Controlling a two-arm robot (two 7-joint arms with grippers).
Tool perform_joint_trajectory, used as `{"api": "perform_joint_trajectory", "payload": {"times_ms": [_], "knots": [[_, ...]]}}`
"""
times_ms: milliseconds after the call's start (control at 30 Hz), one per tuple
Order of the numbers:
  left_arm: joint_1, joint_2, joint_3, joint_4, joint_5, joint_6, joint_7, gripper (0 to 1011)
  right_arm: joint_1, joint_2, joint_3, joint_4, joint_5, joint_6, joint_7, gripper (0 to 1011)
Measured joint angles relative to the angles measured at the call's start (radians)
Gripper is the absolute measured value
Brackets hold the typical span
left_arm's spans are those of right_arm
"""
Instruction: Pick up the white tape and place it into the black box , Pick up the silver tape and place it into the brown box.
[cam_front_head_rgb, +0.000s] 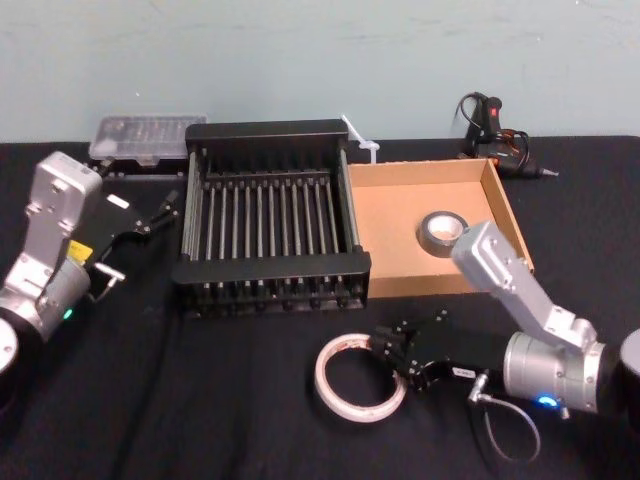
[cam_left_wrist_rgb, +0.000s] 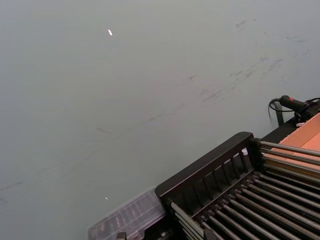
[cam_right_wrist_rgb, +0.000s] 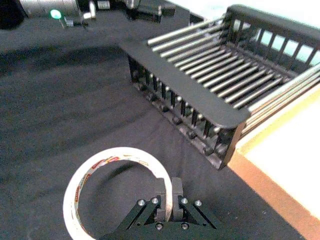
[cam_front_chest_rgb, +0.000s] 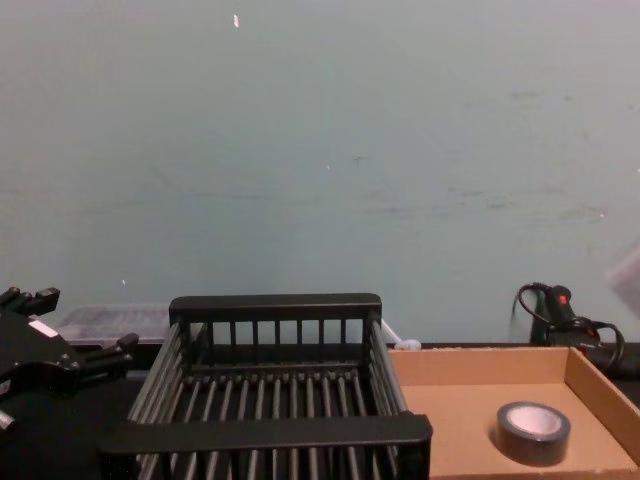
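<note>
Right now: right gripper low on table, fingers pinched on wall of white tape, at 6 o'clock from brown box. Silver tape already inside it. Black box at centre. Left gripper parked at its 9 o'clock, jaws wide open.

I see clear plastic case at table's far left edge; black glue gun with cord at far right; white zip tie between; black tablecloth; pale green wall behind.
</note>
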Motion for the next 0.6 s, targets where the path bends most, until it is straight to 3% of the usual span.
{"api": "perform_joint_trajectory", "payload": {"times_ms": [333,600], "knots": [[0.0,0.0,0.0,0.0,0.0,0.0,0.0,1001,-0.03,0.033,0.053,-0.053,0.095,-0.042,0.001,84],[0.0,0.0,0.0,0.0,0.0,0.0,0.0,1001,-0.036,0.046,0.068,-0.063,0.148,-0.069,-0.003,84]]}}
